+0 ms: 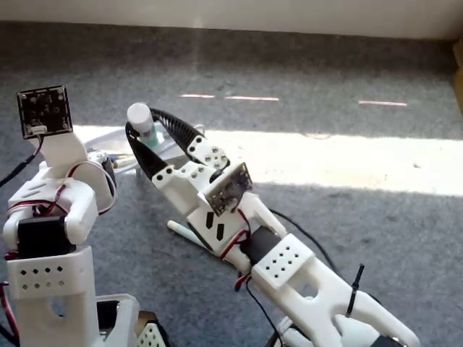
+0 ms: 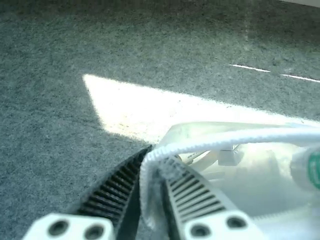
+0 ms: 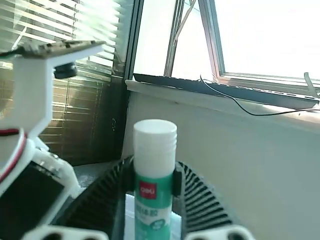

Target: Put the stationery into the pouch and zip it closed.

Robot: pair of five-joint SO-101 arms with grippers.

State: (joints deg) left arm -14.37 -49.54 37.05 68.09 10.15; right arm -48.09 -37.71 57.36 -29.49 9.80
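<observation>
Now: loading step, zip not yet begun. My left gripper (image 2: 156, 158) is pressed together on the white zip rim of the pouch (image 2: 250, 182), pinching the near corner of the mouth so that it stands up off the carpet (image 2: 60, 125).

My right gripper (image 3: 152, 176) pinches the glue stick (image 3: 154, 150) by its teal label. The stick is upright, white cap uppermost, with a ribbed jaw on either side (grip looks square, no tilt that I can see).

Position: in the high view the stick sits at the tip of my right arm, over the pale pouch in the sunlit patch, just beside my left arm. From the left wrist its teal label shows at the far end of the pouch, close against the clear wall. I cannot tell whether its base is already inside the mouth or only beside it; the plastic glares there.

- Next move, as I judge it: bring the stick down through the opening, then let the jaws part, while the left pinch holds the rim up.
- Risk: the stick catching on the rim and dragging the pouch out of the pinch.
- A slim white thing (image 1: 185, 233) lies on the carpet, partly under my right arm; possibly a pen. If so, it goes in before zipping.
</observation>
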